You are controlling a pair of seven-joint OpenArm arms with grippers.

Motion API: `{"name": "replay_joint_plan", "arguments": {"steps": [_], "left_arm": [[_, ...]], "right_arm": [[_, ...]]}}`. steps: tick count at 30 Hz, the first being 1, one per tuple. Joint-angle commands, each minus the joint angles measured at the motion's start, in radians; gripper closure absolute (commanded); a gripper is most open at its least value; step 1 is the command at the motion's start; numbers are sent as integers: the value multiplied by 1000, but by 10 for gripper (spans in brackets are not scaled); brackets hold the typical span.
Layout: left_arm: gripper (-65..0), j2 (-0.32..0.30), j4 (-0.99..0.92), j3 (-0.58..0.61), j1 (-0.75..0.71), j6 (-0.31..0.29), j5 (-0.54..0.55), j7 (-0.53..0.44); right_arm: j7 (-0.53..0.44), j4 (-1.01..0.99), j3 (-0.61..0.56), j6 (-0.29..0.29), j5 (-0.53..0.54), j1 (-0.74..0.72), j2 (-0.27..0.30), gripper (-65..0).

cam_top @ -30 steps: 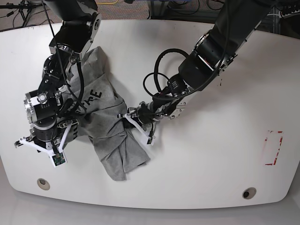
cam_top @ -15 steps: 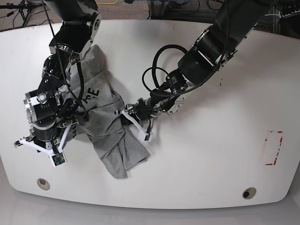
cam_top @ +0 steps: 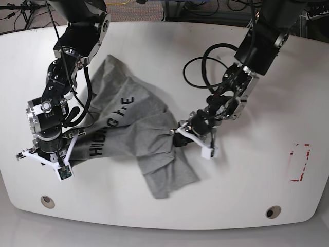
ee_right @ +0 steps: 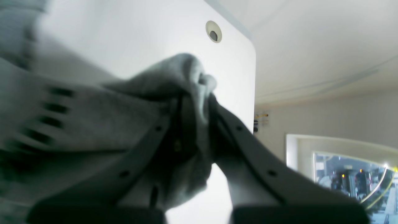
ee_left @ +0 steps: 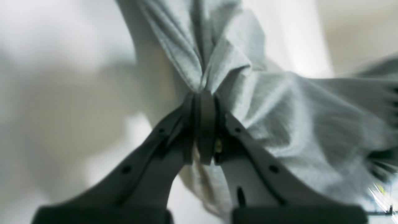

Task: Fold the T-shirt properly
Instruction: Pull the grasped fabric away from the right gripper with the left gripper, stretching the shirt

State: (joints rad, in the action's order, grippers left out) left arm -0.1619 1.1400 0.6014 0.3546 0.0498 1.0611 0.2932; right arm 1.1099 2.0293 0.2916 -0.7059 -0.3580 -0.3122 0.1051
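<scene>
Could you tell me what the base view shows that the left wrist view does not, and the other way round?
Only the base view shows the black lettering on the T-shirt, the white table and both arms. Only the left wrist view shows, close up, the left hand shut on a bunched pinch of the fabric. Both show the grey T-shirt held by that hand.

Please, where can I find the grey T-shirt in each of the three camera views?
Base view: the heather-grey cotton T-shirt with black lettering lies stretched left of centre on the white table.
Left wrist view: it fills the centre and right, pinched by the left gripper.
Right wrist view: it covers the left half, pinched by the right gripper.
Shared landmark: the white table, behind the cloth in all views.
</scene>
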Motion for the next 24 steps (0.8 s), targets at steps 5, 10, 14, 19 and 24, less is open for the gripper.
{"name": "replay_joint_plan", "arguments": {"steps": [5,10,14,19,24], "left_arm": [[0,-117,257,-107,-125,22,9,41],[0,-210,395,-156,-234,28,11,44],[0,-267,487,-203,-334,28,11,44],[0,-305,568,-249,-421,28,11,44],[-71,-341,633,-271,-466,28,11,44]], "right_arm": [[-15,17,-4,8,0,0,5,-8],[-15,17,-4,8,0,0,2,-8],[-15,17,-4,8,0,2,2,-8],[-15,17,-5,8,0,2,2,-8],[-15,17,-5,8,0,2,2,-8]]}}
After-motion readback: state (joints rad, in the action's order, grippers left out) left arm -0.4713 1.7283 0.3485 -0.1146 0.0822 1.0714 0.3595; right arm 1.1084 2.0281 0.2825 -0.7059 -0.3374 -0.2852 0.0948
